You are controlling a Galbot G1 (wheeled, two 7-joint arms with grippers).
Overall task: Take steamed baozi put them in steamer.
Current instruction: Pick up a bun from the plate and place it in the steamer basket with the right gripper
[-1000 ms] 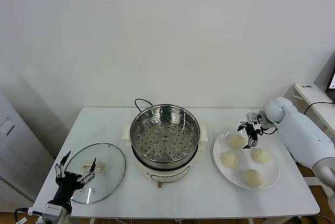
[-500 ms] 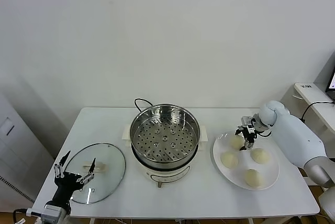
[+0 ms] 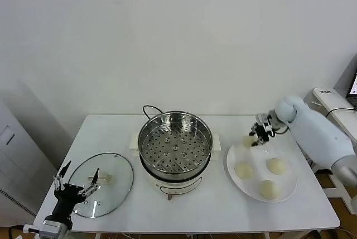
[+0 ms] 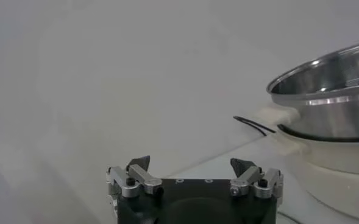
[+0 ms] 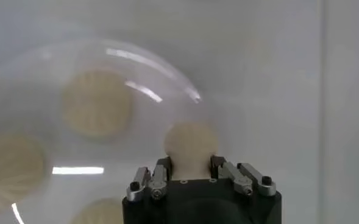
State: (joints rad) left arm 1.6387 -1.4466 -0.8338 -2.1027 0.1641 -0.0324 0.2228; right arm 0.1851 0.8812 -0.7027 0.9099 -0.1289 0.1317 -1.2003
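steamer (image 3: 175, 148): tray bare | plate (image 3: 288, 191): three baozi (image 3: 244, 170) | right gripper (image 3: 252, 140): clamped on fourth bun (image 5: 190, 142), above plate's rim | left gripper (image 3: 75, 184): spread, over glass lid (image 3: 114, 163)

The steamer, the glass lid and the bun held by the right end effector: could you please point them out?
steamer (image 3: 175, 148), head view, perforated tray
glass lid (image 3: 114, 169), head view, glass pane
bun (image 5: 190, 146), right wrist view, its rounded top

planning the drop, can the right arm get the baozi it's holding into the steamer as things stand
Probably yes: the right gripper holds a baozi above the plate, and the steamer beside it stands uncovered, tray bare.
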